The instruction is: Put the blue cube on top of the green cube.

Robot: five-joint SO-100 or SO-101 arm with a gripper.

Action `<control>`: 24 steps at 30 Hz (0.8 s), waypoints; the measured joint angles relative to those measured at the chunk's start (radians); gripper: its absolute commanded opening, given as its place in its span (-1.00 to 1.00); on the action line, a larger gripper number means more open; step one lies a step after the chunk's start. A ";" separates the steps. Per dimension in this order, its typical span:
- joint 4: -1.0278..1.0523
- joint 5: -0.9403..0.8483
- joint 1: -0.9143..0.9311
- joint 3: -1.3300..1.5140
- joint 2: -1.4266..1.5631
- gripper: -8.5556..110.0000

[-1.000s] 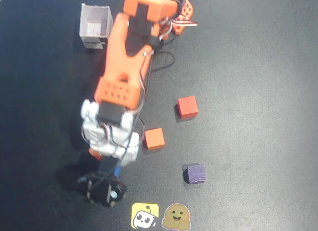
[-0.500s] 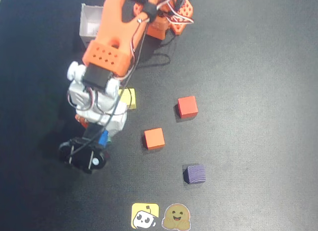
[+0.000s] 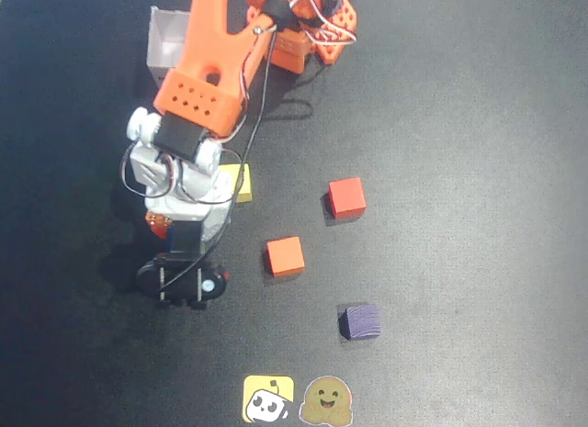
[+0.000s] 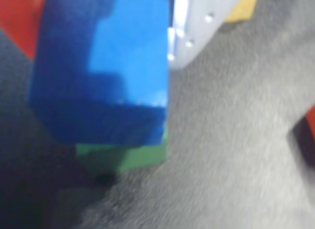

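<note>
In your wrist view the blue cube point(image 4: 113, 66) sits atop the green cube point(image 4: 133, 157), a white finger just beside it; the gripper is most likely holding the blue cube.

No text or numbers can be read; two face stickers point(image 3: 296, 400) on the table carry only pictures.

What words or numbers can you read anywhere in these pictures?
None: no words, numbers or brand names can be read in either view.
The yellow sticker on the table bears only a cartoon face.
The brown sticker beside it bears only a smiling face.
The blue cube, green cube and other cubes have plain faces.
</note>
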 measured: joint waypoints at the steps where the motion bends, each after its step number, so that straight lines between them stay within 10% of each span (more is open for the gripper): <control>1: 0.000 -0.006 0.000 0.006 0.005 -0.72; 24: -0.020 -0.041 0.048 0.063 -0.011 -0.72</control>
